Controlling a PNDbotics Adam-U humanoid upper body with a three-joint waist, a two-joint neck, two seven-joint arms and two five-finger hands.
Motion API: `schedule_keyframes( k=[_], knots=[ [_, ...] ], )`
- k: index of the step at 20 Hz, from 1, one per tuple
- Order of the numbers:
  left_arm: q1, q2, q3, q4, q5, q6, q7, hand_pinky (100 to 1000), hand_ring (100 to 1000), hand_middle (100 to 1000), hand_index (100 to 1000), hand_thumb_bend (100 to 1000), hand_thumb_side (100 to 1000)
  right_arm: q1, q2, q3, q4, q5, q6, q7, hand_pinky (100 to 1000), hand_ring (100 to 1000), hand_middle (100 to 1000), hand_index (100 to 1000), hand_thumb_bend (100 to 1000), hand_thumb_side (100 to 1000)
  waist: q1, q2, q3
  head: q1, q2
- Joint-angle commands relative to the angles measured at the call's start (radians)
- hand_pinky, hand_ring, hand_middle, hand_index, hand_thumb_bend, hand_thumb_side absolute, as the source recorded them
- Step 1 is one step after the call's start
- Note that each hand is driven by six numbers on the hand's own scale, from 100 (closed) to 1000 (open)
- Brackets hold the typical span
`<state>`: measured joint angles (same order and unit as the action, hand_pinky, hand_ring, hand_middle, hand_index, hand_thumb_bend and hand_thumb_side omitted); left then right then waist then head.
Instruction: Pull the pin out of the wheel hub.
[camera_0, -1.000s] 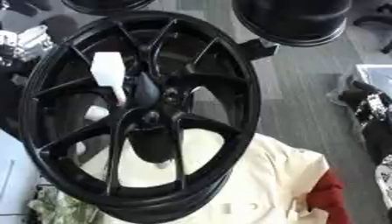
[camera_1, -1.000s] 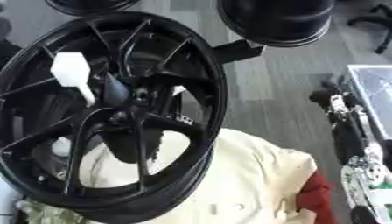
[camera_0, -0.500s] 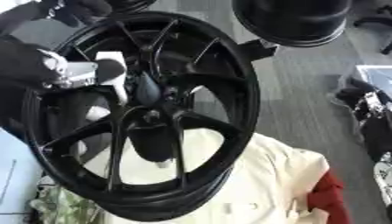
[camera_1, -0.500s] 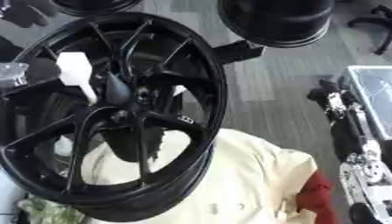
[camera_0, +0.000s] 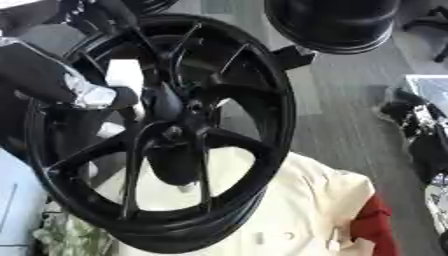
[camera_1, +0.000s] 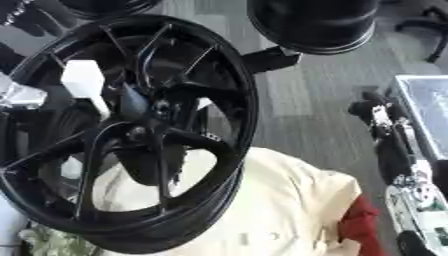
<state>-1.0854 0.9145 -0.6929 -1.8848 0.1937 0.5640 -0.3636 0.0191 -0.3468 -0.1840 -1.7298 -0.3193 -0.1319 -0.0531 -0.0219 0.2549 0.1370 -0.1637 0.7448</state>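
A black spoked wheel hub (camera_1: 175, 135) stands tilted on a cream cloth. A white pin (camera_1: 85, 80) with a blocky head sticks out of it near the centre, up and to the left. My left hand (camera_0: 66, 82), black with a silver part, comes in from the left and overlaps the pin's lower edge in the left eye view. In the right eye view a gap shows between the two. Whether it touches the pin is unclear. My right hand (camera_1: 378, 111) shows as a black and silver shape at the right edge, far from the hub.
A second black wheel (camera_1: 315, 22) hangs at the top right, close to the hub's rim. The cream cloth (camera_1: 289, 200) and a red cloth (camera_1: 363, 227) lie at the lower right. Grey carpet (camera_1: 315, 95) lies between the hub and a pale tray (camera_1: 429, 100).
My left hand has come in from the left, from the edge of view to right beside the pin. The pin and the hub stand as before.
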Motion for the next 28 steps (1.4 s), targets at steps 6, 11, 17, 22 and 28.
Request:
schedule_keyframes(
  k=[6, 11, 17, 22, 28],
  knots=[
    [-0.067, -0.066, 0.013, 0.173, -0.122, -0.075, -0.132, 872, 821, 777, 801, 468, 100, 0.000, -0.004, -0.006, -0.005, 0.013, 0.004, -0.001, 972, 762, 649, 797, 100, 656, -0.003, -0.020, -0.005, 0.003, -0.005],
    [-0.084, -0.100, 0.030, 0.265, -0.207, -0.158, -0.216, 875, 823, 778, 800, 467, 100, 0.000, -0.001, -0.006, -0.005, 0.014, 0.004, 0.000, 972, 762, 649, 797, 100, 657, -0.005, -0.019, -0.005, 0.000, -0.008],
    [-0.098, -0.143, 0.048, 0.364, -0.291, -0.241, -0.314, 880, 828, 783, 804, 477, 100, -0.005, 0.006, -0.003, 0.000, 0.017, 0.007, 0.002, 972, 762, 652, 798, 100, 669, -0.005, -0.013, -0.013, 0.010, -0.016],
    [-0.112, -0.187, 0.062, 0.480, -0.362, -0.305, -0.399, 876, 825, 775, 796, 458, 100, -0.009, 0.012, -0.003, 0.004, 0.021, 0.009, 0.003, 972, 762, 653, 798, 100, 672, -0.005, -0.009, -0.017, 0.020, -0.020],
    [-0.120, -0.207, 0.087, 0.538, -0.419, -0.381, -0.505, 865, 815, 756, 785, 440, 100, -0.011, 0.017, -0.002, 0.008, 0.022, 0.010, 0.000, 972, 760, 652, 797, 100, 675, -0.006, -0.008, -0.017, 0.022, -0.019]
  ],
)
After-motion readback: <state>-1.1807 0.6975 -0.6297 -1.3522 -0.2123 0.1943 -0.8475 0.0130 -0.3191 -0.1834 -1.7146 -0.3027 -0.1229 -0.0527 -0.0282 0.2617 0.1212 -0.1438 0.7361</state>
